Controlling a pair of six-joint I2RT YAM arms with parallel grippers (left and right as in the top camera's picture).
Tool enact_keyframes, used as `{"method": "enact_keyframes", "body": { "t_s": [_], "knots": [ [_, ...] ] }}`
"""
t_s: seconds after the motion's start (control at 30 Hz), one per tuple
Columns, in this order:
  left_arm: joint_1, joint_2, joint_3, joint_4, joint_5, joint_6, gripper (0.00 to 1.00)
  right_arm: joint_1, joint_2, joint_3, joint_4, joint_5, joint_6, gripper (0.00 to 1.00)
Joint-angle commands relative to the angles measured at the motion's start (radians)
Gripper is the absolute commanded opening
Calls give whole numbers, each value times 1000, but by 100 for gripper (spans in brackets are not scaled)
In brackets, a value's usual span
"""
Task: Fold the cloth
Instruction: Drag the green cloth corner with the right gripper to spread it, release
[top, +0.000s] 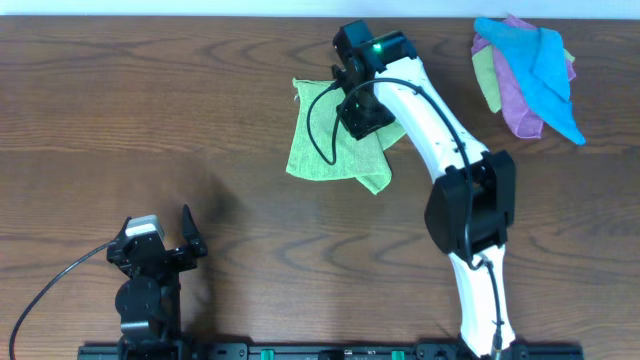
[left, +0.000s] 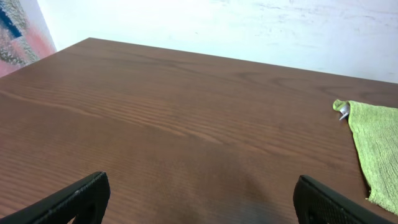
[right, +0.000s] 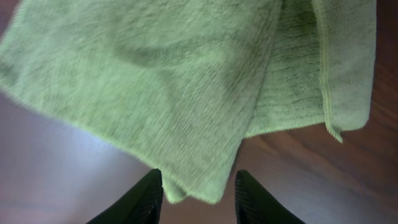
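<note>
The lime-green cloth (top: 320, 150) lies crumpled and partly doubled over at the table's middle back. Its left edge with the small white tag (left: 343, 112) shows in the left wrist view (left: 376, 149). My right gripper (top: 360, 115) hovers over the cloth's right part. In the right wrist view its fingers (right: 198, 183) are apart, with a corner of the cloth (right: 155, 81) lying on the table below them, not pinched. My left gripper (top: 187, 238) is open and empty near the front left, far from the cloth; its fingers (left: 199, 193) frame bare table.
A pile of blue, purple and green cloths (top: 530, 70) lies at the back right corner. The brown wooden table (top: 150, 120) ends at a white wall behind. A black cable runs from the left arm to the front edge.
</note>
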Motion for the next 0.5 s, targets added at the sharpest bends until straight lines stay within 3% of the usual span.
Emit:
{"method": "enact_keyframes", "body": {
  "t_s": [0.0, 0.23, 0.47],
  "knots": [
    [-4, -6, -29, -8, -11, 0, 95, 16, -133, -2, -13, -10, -12, 40],
    [-4, -6, -29, -8, -11, 0, 95, 50, -388, -223, 40, 62, -2, 44],
    [-4, -6, -29, -8, -11, 0, 96, 46, -724, -554, 175, 69, 11, 59]
  ]
}}
